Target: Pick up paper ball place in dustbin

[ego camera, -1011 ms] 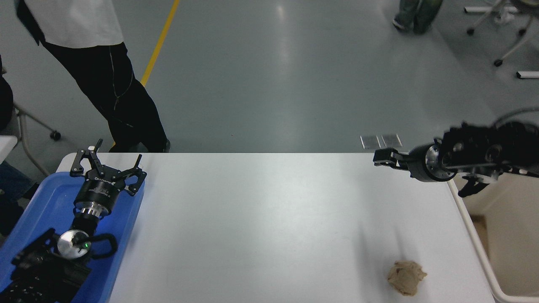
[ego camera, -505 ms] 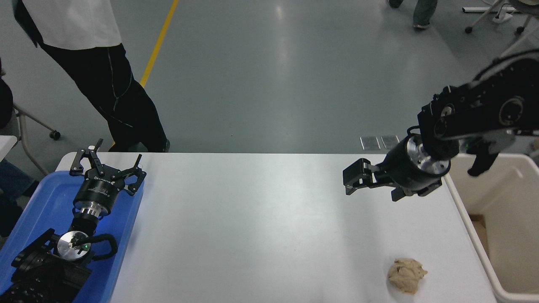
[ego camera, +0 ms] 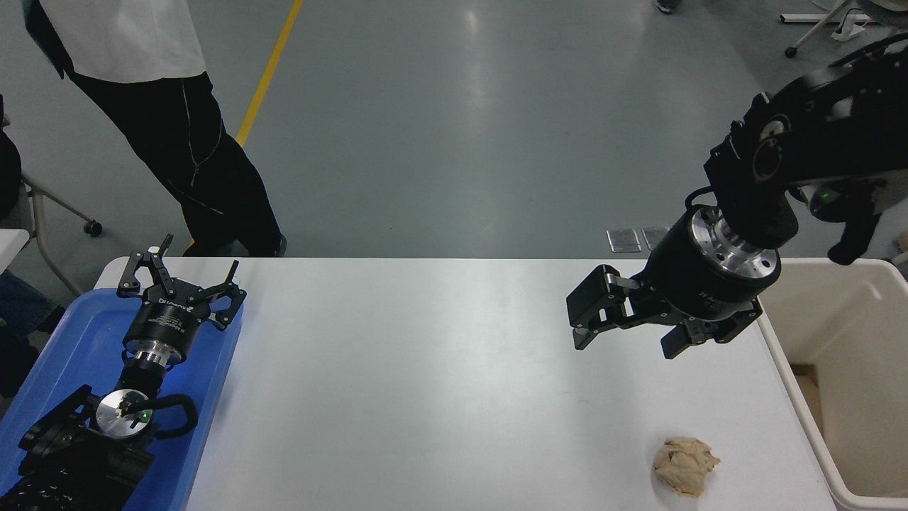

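Observation:
The tan crumpled paper ball (ego camera: 684, 465) lies on the white table (ego camera: 425, 369) near its front right corner. Beside the table's right edge stands the cream dustbin (ego camera: 796, 387), only partly in the picture. My right gripper (ego camera: 628, 339) hangs in the air over the table's right part, farther back than the ball and a little to its left. It is open, with nothing between its fingers. My left gripper (ego camera: 181, 275) is parked open over the blue tray at the lower left.
A blue tray (ego camera: 67, 348) lies on the table's left end under the left arm. A person in a white top and black trousers (ego camera: 184, 142) stands beyond the far left corner. Chair legs on wheels show at the top right.
My right arm has risen and swung left from the table's far right edge. Its gripper now tilts downward over the table and looks larger. Ball and left arm have not moved.

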You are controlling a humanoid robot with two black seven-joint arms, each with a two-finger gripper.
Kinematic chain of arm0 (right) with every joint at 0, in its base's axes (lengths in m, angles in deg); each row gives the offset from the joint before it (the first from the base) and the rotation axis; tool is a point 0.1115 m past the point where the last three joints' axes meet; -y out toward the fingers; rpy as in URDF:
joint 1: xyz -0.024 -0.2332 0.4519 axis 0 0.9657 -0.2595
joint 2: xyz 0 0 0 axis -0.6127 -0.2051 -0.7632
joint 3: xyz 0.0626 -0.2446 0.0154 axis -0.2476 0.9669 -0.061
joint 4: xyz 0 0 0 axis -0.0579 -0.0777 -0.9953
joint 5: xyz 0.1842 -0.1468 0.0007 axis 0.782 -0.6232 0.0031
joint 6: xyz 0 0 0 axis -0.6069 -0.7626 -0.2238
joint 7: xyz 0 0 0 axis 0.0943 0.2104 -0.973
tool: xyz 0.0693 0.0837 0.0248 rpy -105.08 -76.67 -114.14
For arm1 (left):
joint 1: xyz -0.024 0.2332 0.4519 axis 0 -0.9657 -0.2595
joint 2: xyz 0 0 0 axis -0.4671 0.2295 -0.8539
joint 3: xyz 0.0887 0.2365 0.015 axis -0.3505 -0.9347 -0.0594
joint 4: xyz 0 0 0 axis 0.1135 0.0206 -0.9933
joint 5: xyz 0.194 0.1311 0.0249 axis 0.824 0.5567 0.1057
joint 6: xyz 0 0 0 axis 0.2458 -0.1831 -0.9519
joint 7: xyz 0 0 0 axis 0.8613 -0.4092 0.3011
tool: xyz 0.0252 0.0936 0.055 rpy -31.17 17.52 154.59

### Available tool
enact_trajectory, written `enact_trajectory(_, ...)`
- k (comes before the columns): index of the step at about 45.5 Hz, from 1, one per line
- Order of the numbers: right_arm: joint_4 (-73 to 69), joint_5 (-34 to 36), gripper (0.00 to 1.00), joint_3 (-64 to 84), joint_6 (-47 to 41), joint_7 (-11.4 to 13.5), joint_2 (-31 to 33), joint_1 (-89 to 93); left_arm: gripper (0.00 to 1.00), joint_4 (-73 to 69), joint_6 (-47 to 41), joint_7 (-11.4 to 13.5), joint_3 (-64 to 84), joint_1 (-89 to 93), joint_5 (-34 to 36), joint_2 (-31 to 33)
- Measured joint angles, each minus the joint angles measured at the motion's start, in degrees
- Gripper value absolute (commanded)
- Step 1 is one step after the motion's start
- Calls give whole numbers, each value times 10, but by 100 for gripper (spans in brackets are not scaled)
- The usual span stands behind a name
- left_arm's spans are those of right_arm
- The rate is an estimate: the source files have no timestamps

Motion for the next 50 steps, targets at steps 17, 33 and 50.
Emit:
enact_trajectory(17,18,-40,100,54,51,1,121,113,99,0,0,0,0,0,0,0)
enact_trajectory(33,41,-85,100,52,210,2,257,315,99,0,0,0,0,0,0,0)
enact_trajectory(50,101,-61,100,-74,410,5,279,593,99,0,0,0,0,0,1,0)
